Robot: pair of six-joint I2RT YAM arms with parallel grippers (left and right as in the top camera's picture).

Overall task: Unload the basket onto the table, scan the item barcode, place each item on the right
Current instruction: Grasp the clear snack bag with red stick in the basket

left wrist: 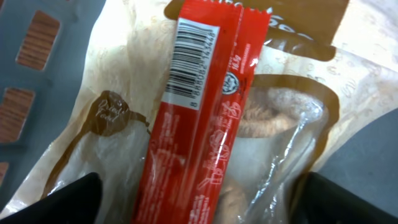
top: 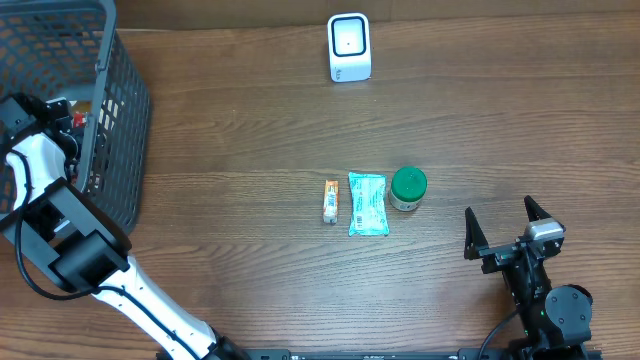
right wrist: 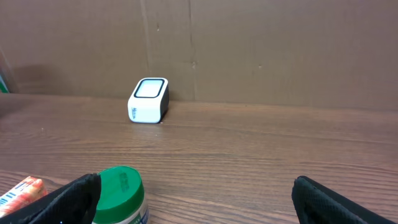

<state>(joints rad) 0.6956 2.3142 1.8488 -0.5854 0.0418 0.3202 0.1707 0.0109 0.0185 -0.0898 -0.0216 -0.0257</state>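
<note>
1. Two arms: left arm [top: 85, 255] dips inside the basket [top: 125, 130]; right gripper [top: 499, 215] spread, empty.
2. Spread left gripper [left wrist: 199, 193] straddles the red stick packet [left wrist: 205, 124] atop a bag [left wrist: 118, 106]: likely light, floppy, slippery; pinch mid-length, sparing barcode [left wrist: 193, 56].
3. White scanner [right wrist: 149, 99] well ahead.

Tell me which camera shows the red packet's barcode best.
Left wrist: the red packet fills the frame, its barcode facing the lens. Overhead shows the packet only as a speck of red in the basket, with the left arm reaching in. Right wrist misses it entirely.
</note>
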